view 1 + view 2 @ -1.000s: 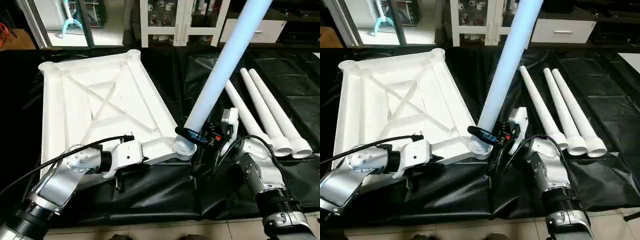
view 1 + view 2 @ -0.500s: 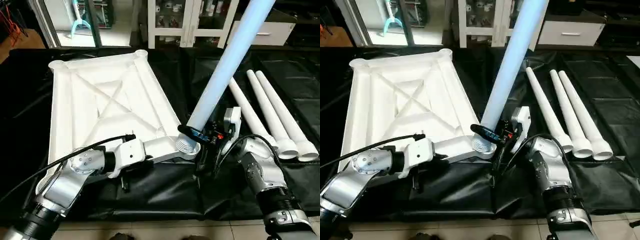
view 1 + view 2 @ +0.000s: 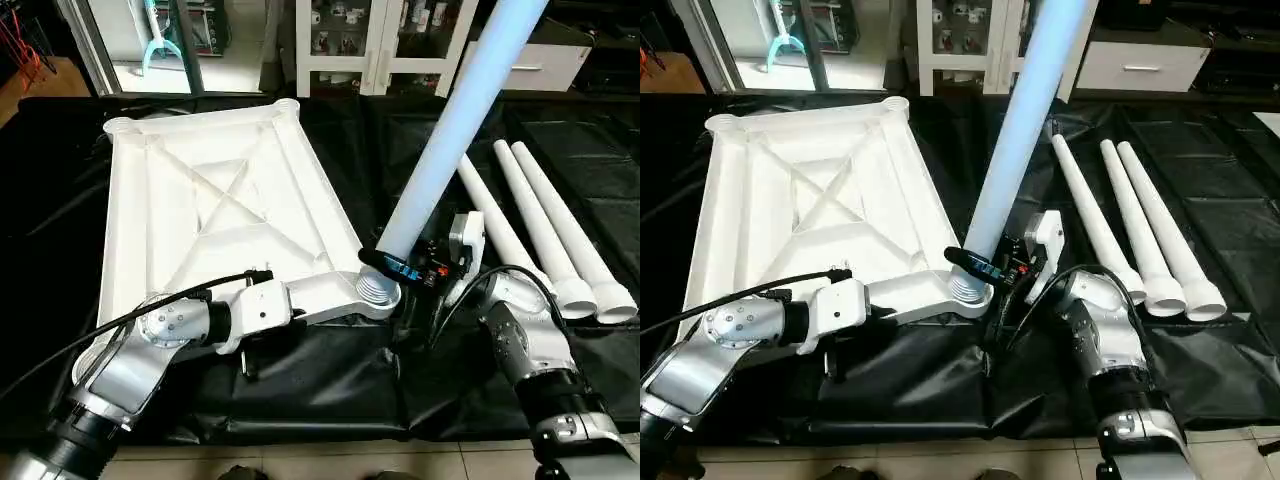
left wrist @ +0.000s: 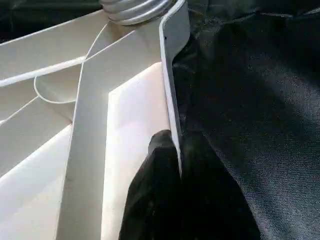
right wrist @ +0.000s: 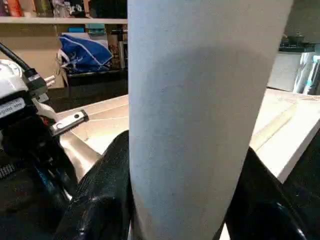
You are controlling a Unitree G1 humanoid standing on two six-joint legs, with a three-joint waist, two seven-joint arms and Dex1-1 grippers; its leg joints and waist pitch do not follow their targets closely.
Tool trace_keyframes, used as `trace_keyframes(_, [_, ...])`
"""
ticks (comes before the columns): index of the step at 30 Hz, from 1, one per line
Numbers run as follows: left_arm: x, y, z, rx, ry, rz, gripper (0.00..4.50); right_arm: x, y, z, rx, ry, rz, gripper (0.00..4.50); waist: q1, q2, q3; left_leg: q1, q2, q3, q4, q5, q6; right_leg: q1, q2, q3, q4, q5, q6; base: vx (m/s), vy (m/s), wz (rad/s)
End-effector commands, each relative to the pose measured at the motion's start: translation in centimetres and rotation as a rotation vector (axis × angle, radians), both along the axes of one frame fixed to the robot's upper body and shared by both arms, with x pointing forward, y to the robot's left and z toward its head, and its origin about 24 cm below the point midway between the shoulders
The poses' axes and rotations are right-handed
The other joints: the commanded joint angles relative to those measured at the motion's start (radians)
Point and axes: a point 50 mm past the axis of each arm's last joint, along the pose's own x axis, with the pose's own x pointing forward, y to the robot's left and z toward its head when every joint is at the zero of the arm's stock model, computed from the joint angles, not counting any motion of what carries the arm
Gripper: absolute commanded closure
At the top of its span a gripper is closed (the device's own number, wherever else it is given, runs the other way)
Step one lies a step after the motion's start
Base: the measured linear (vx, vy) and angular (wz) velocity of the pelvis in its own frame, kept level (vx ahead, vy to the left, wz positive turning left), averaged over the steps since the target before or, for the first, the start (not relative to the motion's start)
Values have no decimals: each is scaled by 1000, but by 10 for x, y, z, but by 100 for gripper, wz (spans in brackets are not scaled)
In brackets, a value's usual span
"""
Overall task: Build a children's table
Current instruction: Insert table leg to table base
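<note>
The white tabletop [image 3: 200,220] lies underside up on a black sheet, its X ribs showing. My left gripper [image 4: 172,150] is at the near edge, its black fingers [image 4: 155,200] shut on the thin rim. One long white leg [image 3: 440,150] leans steeply, with its ribbed foot in the near right corner socket [image 3: 378,290]. My right gripper [image 3: 395,265] is shut around this leg just above the socket, and its fingers [image 5: 100,200] wrap both sides of the tube.
Three more white legs [image 3: 540,220] lie side by side on the black sheet [image 3: 320,390], right of my right arm. A white cabinet [image 3: 370,45] and a glass door stand behind. Tiled floor begins at the sheet's near edge. A black cable [image 3: 90,335] loops over my left forearm.
The camera has shifted a little. My left fingers have closed tighter on the tabletop's rim. The leg stays held in the corner socket, at about the same lean.
</note>
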Motion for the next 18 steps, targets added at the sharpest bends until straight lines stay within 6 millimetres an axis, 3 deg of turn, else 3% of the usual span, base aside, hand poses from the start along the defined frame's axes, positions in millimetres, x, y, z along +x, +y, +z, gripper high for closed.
trace_keyframes(1, [-6,1,-16,57,65,-29,449,1,-8,-8,-51,38,-40,265,-5,0,-43,32,66,-30,-91,-264,17,5,-75,39,-85,-224,-221,0,0,0])
trace_keyframes(4, [-5,1,-16,63,68,-37,449,2,-7,-7,-50,44,-23,265,-3,0,-43,32,66,-30,-92,-278,11,6,-75,40,-87,-236,-214,0,0,0])
trace_keyframes(14, [-3,1,-15,69,75,-47,449,-4,-11,-19,-67,120,51,265,-3,0,-47,29,67,-29,-90,-218,40,13,-73,37,-77,-124,-242,0,0,0])
trace_keyframes(18, [-2,1,-15,62,77,-47,449,-4,-10,-19,-65,111,44,265,-3,-1,-42,30,68,-29,-93,-239,36,10,-73,37,-81,-154,-240,0,0,0])
